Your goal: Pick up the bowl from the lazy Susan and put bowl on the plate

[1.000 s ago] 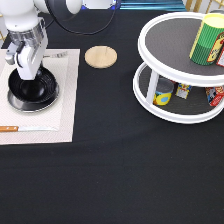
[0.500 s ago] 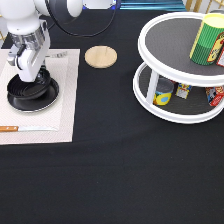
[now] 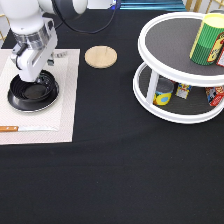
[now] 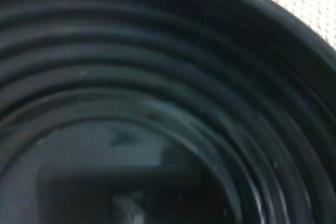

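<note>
the end effector [image 3: 31, 77] hangs at the exterior view's upper left, low over the far rim of the bowl [image 3: 33, 93]. whether it touches the rim is not clear. its fingers are apart, not together or clamped on the rim.

the bowl is already off the lazy susan [image 3: 165, 40]. it sits on a plate on a pale mat [image 3: 62, 105] on the black worktop [image 3: 125, 170], well apart from the turntable at the exterior view's right. the wrist view is filled with the bowl's [image 4: 165, 100] dark ridged inside, so the hand is very close above it.

over the last second little has changed. the bowl lies in the same spot and the arm has shifted only slightly above it. that suggests the carrying is over and the bowl has been set down.

a dark plate shows under the bowl, its wider rim visible around it.

a wooden disc [image 3: 100, 56] lies between the mat and the turntable. a green can [image 3: 209, 40] stands on the top tier. a knife [image 3: 25, 128] lies on the mat just below the bowl.
</note>
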